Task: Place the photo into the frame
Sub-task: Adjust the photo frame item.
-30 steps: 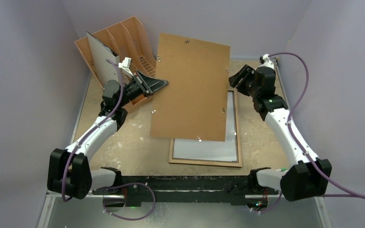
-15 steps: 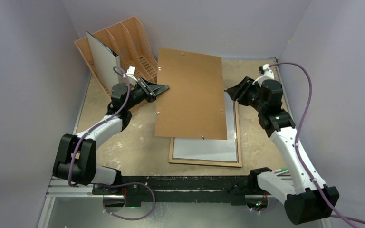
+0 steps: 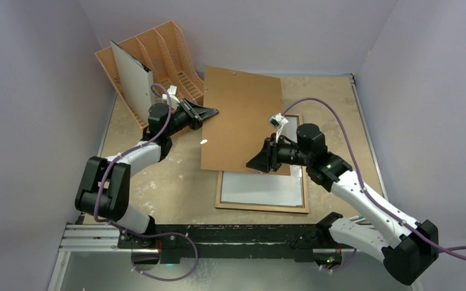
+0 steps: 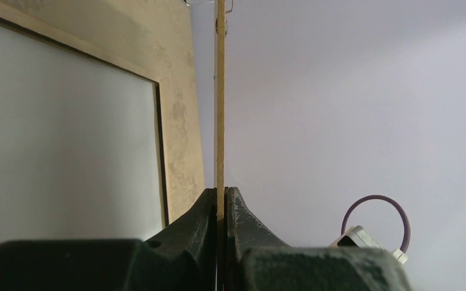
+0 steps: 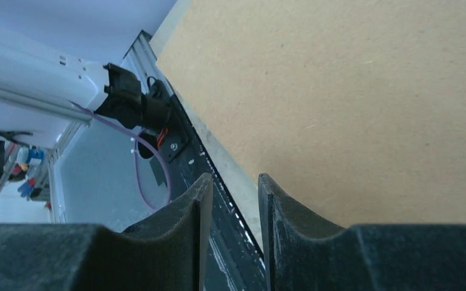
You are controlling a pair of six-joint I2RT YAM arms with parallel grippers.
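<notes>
Top external: one frame (image 3: 261,208), one board (image 3: 239,115); left gripper (image 3: 209,113) clamps board, right gripper (image 3: 250,164) parted.

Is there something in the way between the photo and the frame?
Yes. The brown backing board, gripped at its edge by the left tool, hangs over the far part of the frame.

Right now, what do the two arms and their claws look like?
The left arm and right arm have white links between bulky black joints. A purple cable runs along each. The left claw and right claw are black, with two tapered fingers. A green light glows on the right arm.
</notes>
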